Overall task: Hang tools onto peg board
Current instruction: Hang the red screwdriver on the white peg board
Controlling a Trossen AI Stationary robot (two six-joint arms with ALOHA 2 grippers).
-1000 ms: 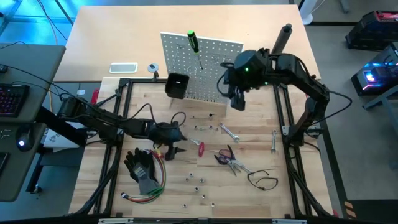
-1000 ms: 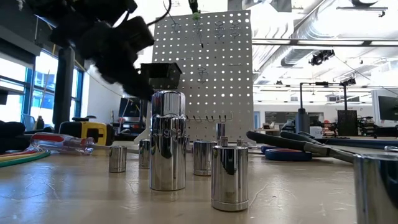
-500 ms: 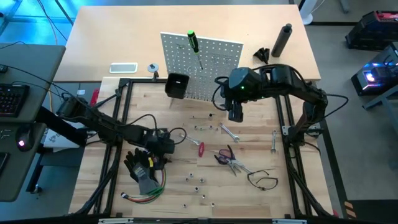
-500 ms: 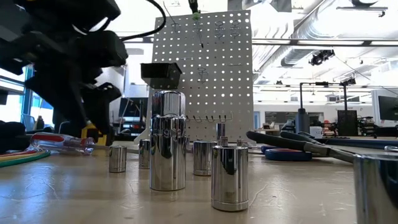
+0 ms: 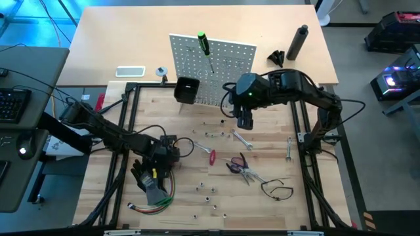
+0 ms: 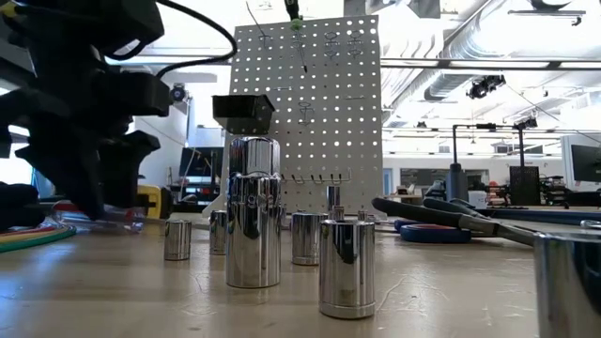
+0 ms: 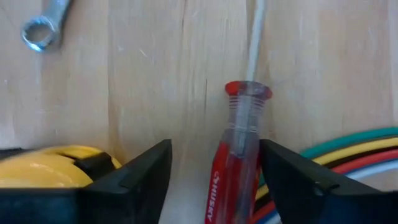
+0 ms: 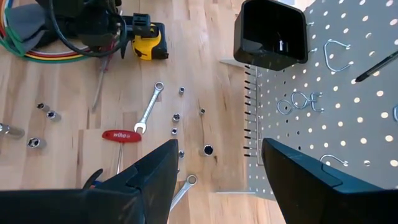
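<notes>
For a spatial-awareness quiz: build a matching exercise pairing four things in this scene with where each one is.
Things:
1. green-handled screwdriver
2. red clear-handled screwdriver
3. small black plastic bin
4. yellow tape measure

Places:
A. lying on the wooden table between the left pincer's open fingers
B. hanging high on the white perforated peg board
C. on the table beside the left pincer
D. mounted on the peg board's front, at its lower corner

Pairs: 1-B, 2-A, 3-D, 4-C
</notes>
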